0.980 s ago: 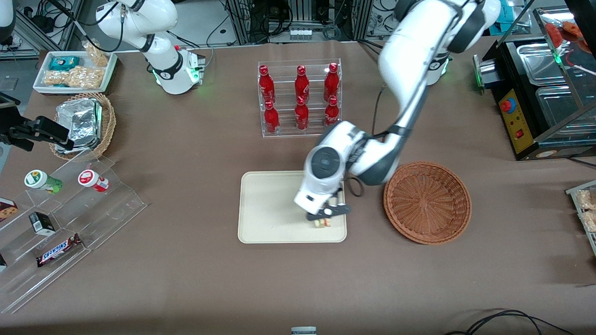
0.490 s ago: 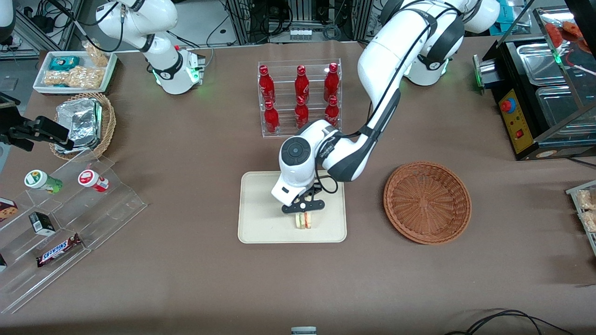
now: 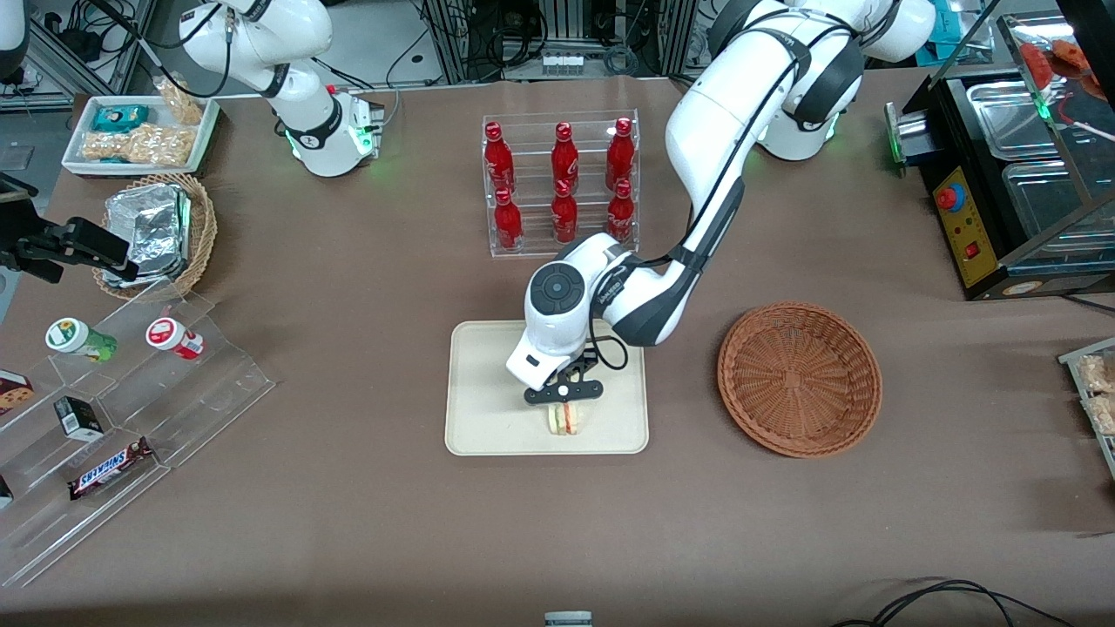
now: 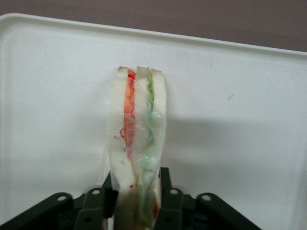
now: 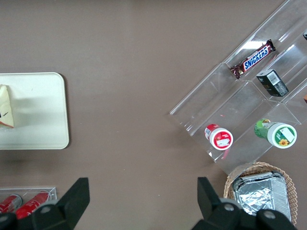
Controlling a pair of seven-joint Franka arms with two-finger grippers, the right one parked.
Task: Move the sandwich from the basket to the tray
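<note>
My gripper (image 3: 564, 407) pinches the sandwich (image 4: 136, 158) upright near the tray (image 3: 488, 383) front edge; it'll probably tip once released.

robot lab posing as a snack shop: cable-strewn racks (image 3: 557, 35) edging the tabletop (image 3: 366, 522), acrylic display stands (image 3: 122, 427) holding snacks
</note>
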